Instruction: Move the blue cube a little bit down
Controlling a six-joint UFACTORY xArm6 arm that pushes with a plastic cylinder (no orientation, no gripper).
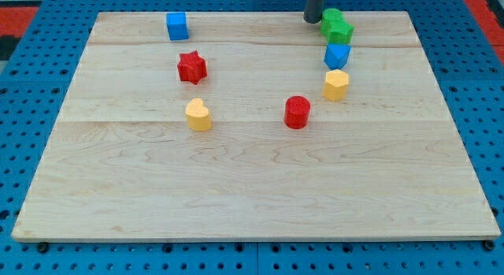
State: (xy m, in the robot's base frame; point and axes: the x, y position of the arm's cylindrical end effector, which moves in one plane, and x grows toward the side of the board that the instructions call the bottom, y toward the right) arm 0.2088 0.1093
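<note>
The blue cube [177, 26] sits near the view's top left of the wooden board [252, 188]. My tip [313, 20] is at the view's top, right of centre, far to the right of the blue cube. It stands just left of a green block [333, 19], close to touching it. A second green block [341, 31] lies right below that one.
A blue block [337, 56] and a yellow block [336, 84] sit in a column below the green ones. A red star [191, 67] and a yellow heart [198, 115] are below the blue cube. A red cylinder [297, 112] is near the middle.
</note>
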